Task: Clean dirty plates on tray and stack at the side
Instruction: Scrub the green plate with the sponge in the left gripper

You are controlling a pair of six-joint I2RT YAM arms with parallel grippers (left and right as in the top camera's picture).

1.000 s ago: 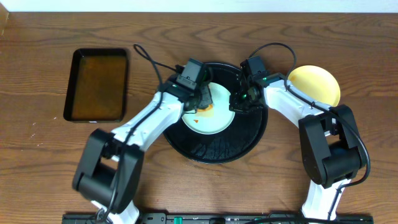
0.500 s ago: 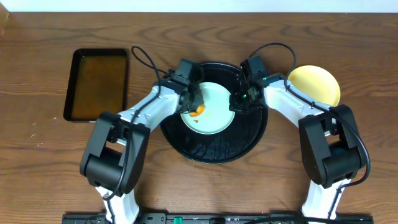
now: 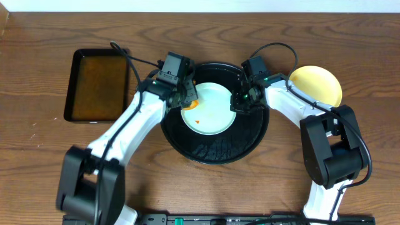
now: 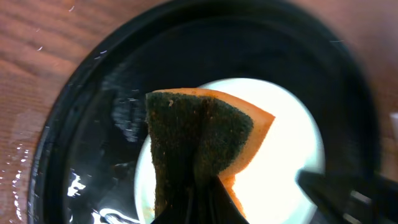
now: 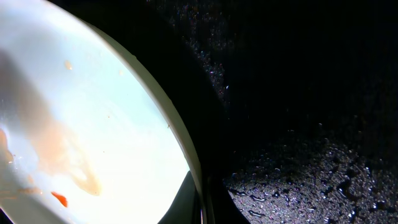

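Observation:
A pale mint-white plate [image 3: 211,111] lies in the round black tray [image 3: 215,149], with an orange sauce spot [image 3: 197,122] near its left side. My left gripper [image 3: 186,95] is shut on an orange sponge with a dark green scouring face [image 4: 198,134], which hangs over the plate's [image 4: 289,155] left rim. My right gripper [image 3: 239,103] is shut on the plate's right rim [image 5: 186,155]. The right wrist view shows a pale orange smear [image 5: 65,158] on the plate and water drops on the tray [image 5: 298,168]. A pale yellow plate [image 3: 317,85] sits on the table to the right of the tray.
A rectangular black pan of brownish liquid [image 3: 97,84] stands on the table left of the tray. Cables loop above both wrists. Bare wooden table [image 3: 37,162] surrounds the tray, and the table's far edge runs along the top of the overhead view.
My left gripper has drawn the sponge leftward across the plate, from near its middle to its left rim. The right gripper has kept its hold on the plate's right rim.

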